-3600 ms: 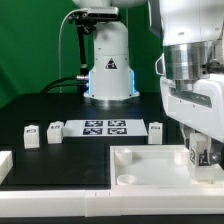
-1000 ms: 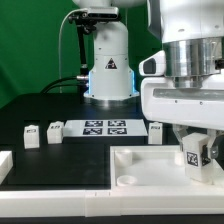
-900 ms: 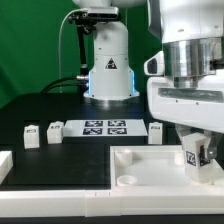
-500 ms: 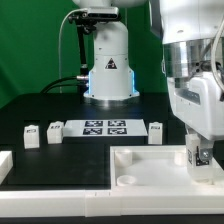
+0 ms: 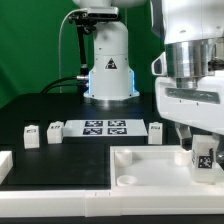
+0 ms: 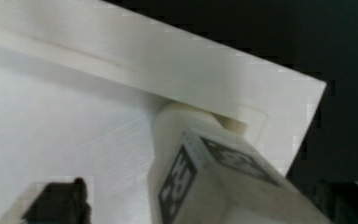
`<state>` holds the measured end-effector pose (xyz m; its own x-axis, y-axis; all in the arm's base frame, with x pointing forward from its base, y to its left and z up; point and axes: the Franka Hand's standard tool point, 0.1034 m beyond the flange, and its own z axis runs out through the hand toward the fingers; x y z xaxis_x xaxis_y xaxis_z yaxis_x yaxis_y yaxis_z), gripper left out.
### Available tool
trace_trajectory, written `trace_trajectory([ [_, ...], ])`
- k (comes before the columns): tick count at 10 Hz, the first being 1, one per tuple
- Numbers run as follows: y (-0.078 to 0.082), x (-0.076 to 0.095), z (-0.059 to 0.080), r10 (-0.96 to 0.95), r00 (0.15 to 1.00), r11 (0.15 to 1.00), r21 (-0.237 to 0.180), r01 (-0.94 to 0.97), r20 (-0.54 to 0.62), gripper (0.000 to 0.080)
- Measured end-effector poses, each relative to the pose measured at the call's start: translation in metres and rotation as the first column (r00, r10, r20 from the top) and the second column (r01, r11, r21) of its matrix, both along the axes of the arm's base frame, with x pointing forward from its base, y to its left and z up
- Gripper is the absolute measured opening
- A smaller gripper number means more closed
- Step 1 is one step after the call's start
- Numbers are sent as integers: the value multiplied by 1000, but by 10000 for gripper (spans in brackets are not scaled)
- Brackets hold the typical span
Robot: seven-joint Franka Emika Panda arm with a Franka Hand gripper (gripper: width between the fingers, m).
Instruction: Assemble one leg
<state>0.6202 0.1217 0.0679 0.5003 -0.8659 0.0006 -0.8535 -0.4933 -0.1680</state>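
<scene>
Gripping: you have the gripper (image 5: 204, 160) open around the leg (image 5: 206, 156), its jaws clear of the leg's sides.
Fingers: in the wrist view you see 2 dark fingertips (image 6: 55, 200), one on each side of the leg (image 6: 208, 172).
Leg: it is nearly upright with a black-and-white tag facing the exterior camera, and the wrist view shows you tags on 2 of its faces.
Leg position: it is over the white panel (image 5: 150, 168) at the corner on the exterior view's right. You cannot tell whether its lower end touches the panel.
Panel: it lies flat at the front of the black table (image 5: 50, 108), with 1 round socket (image 5: 127, 181) open near its other front corner. In the wrist view the panel (image 6: 69, 110) fills most of the frame.
Loose legs: 3 more tagged blocks stand on the table, 2 (image 5: 31, 135) (image 5: 55, 131) at the exterior view's left and 1 (image 5: 156, 132) nearer the arm.
Marker board: it (image 5: 104, 126) lies flat between them, ahead of the robot base (image 5: 110, 72).
</scene>
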Motion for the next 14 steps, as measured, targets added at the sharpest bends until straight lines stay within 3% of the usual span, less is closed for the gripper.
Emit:
trace_trajectory([
  [1, 0, 1, 0, 119, 993, 993, -19, -119, 7, 643],
  [3, -1, 6, 1, 447, 894, 892, -75, -446, 4, 649],
  [5, 0, 6, 1, 669, 743, 735, -135, -664, -17, 649],
  [7, -4, 7, 1, 811, 584, 569, -173, -804, -45, 649],
  [9, -5, 7, 1, 826, 562, 547, -175, -819, -47, 649],
  [11, -5, 7, 1, 826, 562, 547, -175, -819, -48, 368],
  [12, -5, 7, 1, 826, 562, 547, -175, -819, -48, 368],
  [13, -5, 7, 1, 821, 569, 554, -174, -814, -46, 289],
  [14, -5, 7, 1, 807, 589, 575, -171, -800, -43, 289],
])
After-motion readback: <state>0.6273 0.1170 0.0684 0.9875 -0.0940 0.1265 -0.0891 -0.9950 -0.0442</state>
